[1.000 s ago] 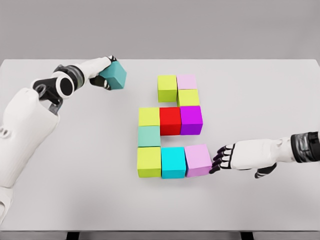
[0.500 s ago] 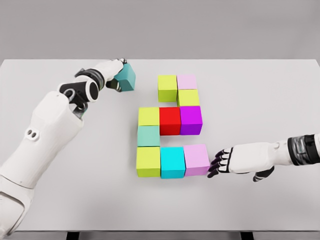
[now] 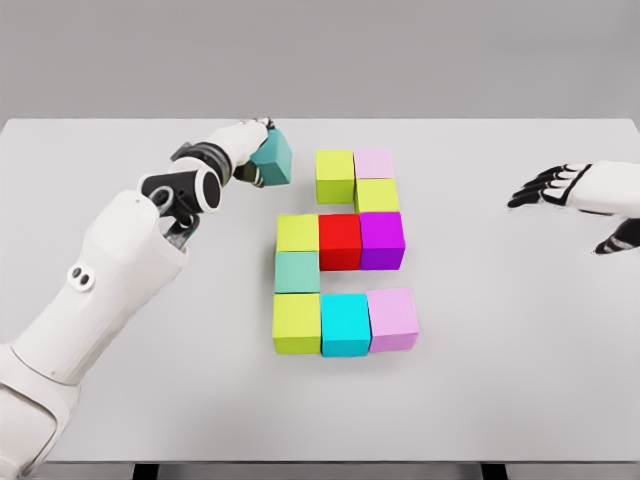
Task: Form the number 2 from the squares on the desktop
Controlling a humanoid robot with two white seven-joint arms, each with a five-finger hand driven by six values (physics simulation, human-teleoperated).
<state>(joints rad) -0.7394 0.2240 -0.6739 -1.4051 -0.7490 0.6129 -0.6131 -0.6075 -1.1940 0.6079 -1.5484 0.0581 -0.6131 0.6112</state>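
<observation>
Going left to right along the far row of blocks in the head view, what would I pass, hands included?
Left hand gripping the teal block → lime block → pale pink block → right hand, open above the table.

Left hand (image 3: 252,150) has a teal cube (image 3: 273,157) gripped and held just left of the top yellow-green cube (image 3: 335,175), with a small gap between them. The rest of the blocks sit on the white table (image 3: 520,360): pale pink cube (image 3: 374,163) at the far right, red cube (image 3: 340,241) in the middle row, cyan cube (image 3: 346,324) in the near row. Right hand (image 3: 565,187) hovers way off to the right, fingers spread, holding nothing.
</observation>
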